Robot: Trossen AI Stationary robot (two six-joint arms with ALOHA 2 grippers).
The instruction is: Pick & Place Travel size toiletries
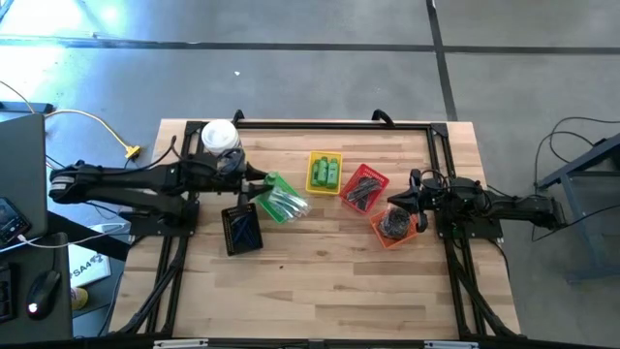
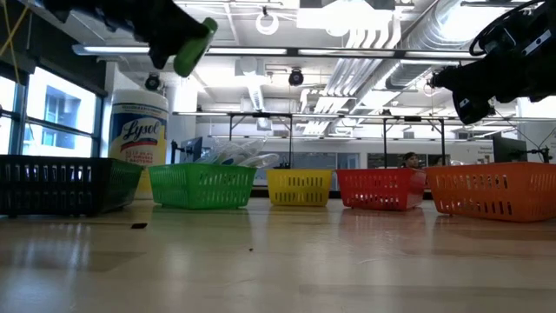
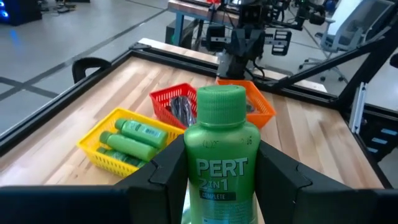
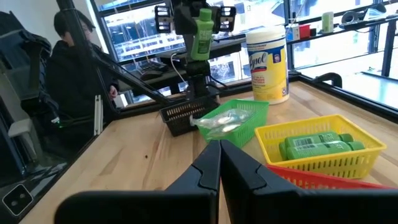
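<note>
An industrial lab: exposed ceiling ducts [image 2: 408, 35], concrete floor [image 1: 320, 78], workbenches behind a seated person [image 4: 74, 74].

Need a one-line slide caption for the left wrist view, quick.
Left tool grips a green bottle above the table, yellow basket of green bottles beyond.

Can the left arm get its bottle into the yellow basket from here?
Probably yes. The left end effector holds the green bottle in the air, and the yellow basket sits just past the green basket, open-topped with bottles lying low inside. Nothing stands between them.
</note>
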